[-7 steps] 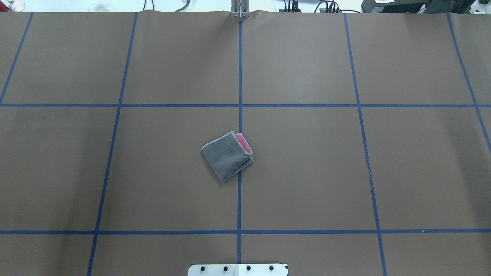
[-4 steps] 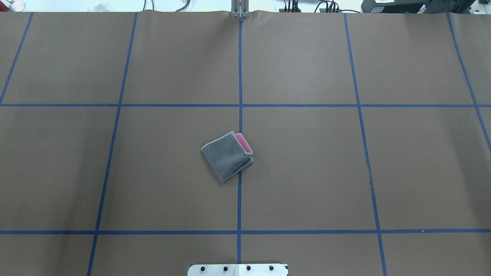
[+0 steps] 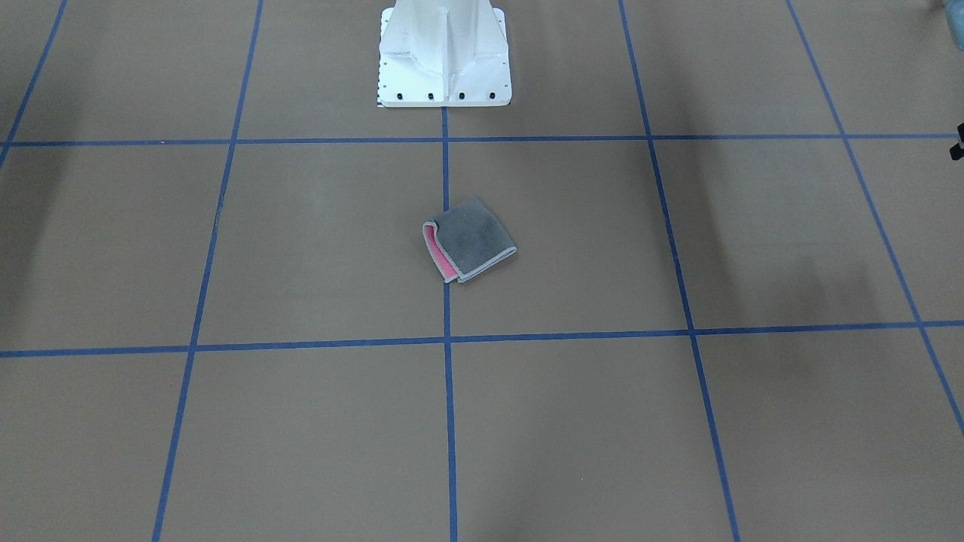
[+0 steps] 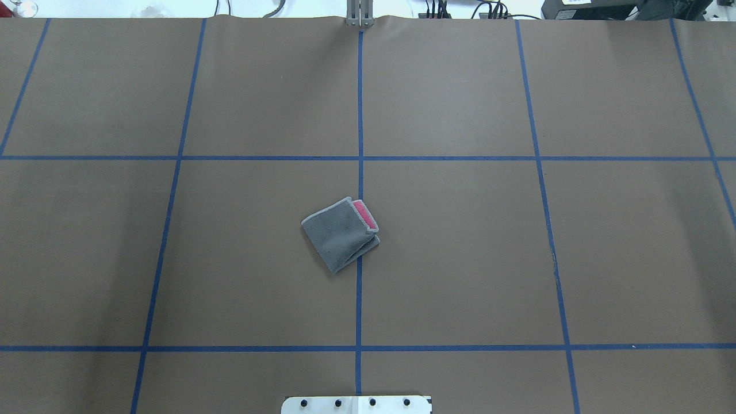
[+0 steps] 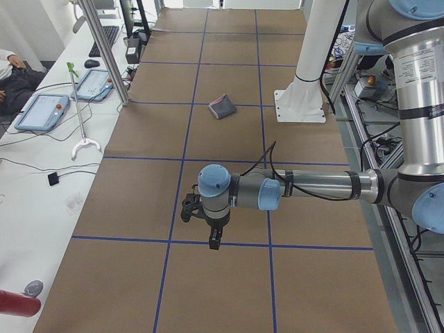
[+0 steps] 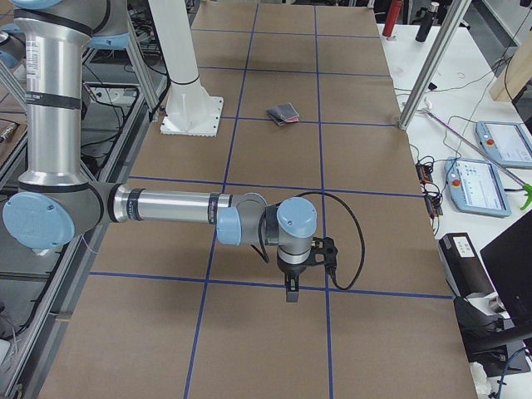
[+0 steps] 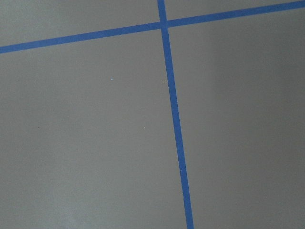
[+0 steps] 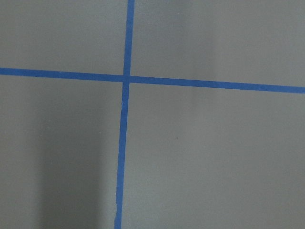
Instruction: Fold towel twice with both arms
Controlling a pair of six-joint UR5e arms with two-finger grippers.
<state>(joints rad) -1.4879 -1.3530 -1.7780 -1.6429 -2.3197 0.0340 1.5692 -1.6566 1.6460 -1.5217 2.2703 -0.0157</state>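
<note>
The towel (image 4: 339, 236) lies folded into a small grey square near the table's middle, a pink strip showing along one edge (image 3: 434, 250). It also shows far off in both side views (image 5: 222, 106) (image 6: 285, 113). My left gripper (image 5: 214, 241) hangs over the brown table far from the towel, fingers pointing down; I cannot tell if it is open or shut. My right gripper (image 6: 291, 295) hangs likewise at the table's other end, and its state cannot be told either. Nothing touches the towel. Both wrist views show only brown table and blue tape.
The white bolted pedestal (image 3: 444, 53) stands behind the towel. Blue tape lines (image 4: 359, 115) grid the brown table. A side bench holds tablets (image 5: 41, 111), a keyboard and cables, with aluminium posts (image 5: 104, 48) at the table's edge. A person's arm (image 5: 10, 69) rests there.
</note>
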